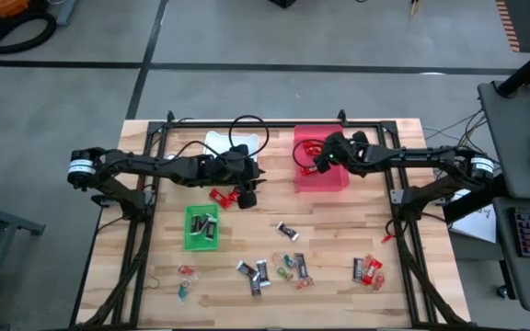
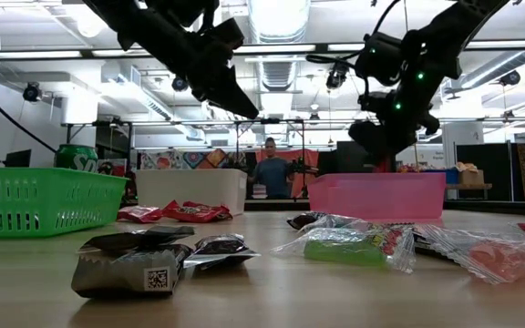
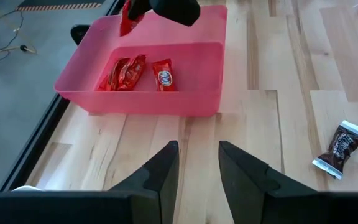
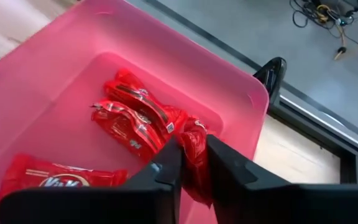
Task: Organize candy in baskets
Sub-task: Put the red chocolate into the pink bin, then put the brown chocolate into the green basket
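the right gripper (image 4: 194, 163) is hovering above the red basket (image 1: 320, 176), its fingers pinching a red-wrapped candy (image 4: 194, 155) between them. inside the red basket three red-wrapped bars (image 3: 142, 73) are lying on its floor. the left gripper (image 3: 197, 165) is hanging just off the red basket's open side, over bare table (image 1: 339, 239), fingers parted and holding nothing. beside the red basket, the white basket (image 1: 224, 145) is sitting partly under the left arm. the green basket (image 1: 201, 227) is lying farther from the red basket, dark mini bars inside. loose candy (image 1: 274, 269) is lying scattered well apart from the red basket, near the table's front edge.
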